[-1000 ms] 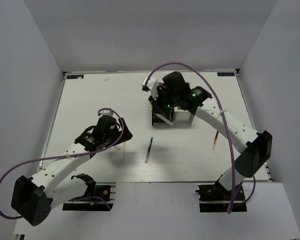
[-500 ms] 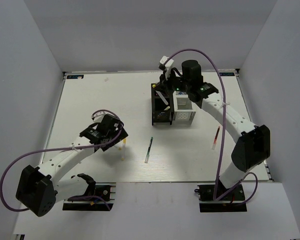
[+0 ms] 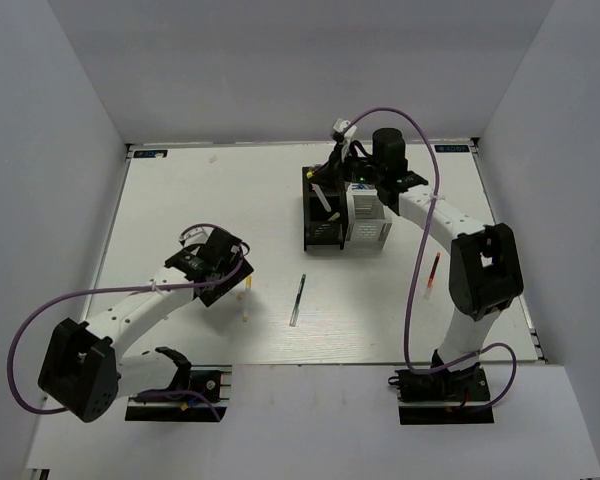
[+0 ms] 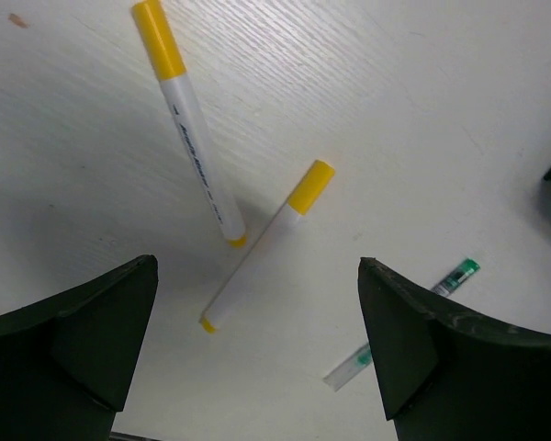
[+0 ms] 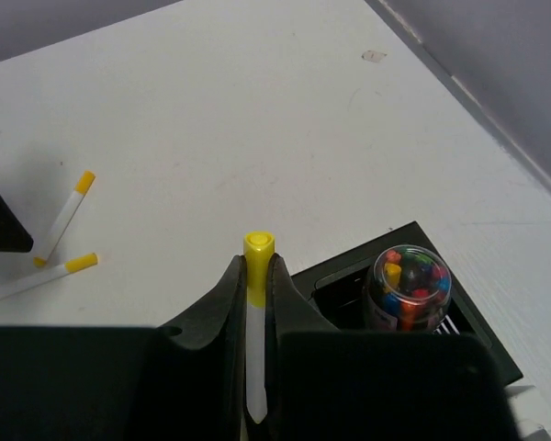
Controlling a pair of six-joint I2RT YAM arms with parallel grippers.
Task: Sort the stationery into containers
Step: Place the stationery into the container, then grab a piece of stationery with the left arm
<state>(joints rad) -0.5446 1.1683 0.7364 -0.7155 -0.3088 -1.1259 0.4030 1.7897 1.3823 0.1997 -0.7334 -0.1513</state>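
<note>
1. Item in hand: white pen with a yellow end (image 5: 255, 367). It is slim and smooth-barrelled. The yellow end juts past the fingertips and the white barrel runs back between them.
2. Right fingers (image 5: 211, 322): pressed onto this pen from both sides.
3. Location: held aloft at the rim of the black holder (image 5: 344, 264), at the far right-centre of the table (image 3: 180, 200). The white holder (image 3: 366, 222) stands against the black one on its right.
4. Holder contents: a clear bottle (image 5: 410, 280) of coloured bits, upright in one compartment.
5. Position: the tip appears to sit over an opening. Released here, the pen would likely drop into the black holder.
6. Risk: the thin, slick barrel may pivot in the pinch and knock the bottle.
7. Left fingers (image 4: 83, 340): spread above two loose yellow-ended pens (image 4: 188, 129) lying at an angle to each other. Closing here could catch both.
8. Unsorted on the table: dark pen (image 3: 298, 299) and red pen (image 3: 433, 277).
</note>
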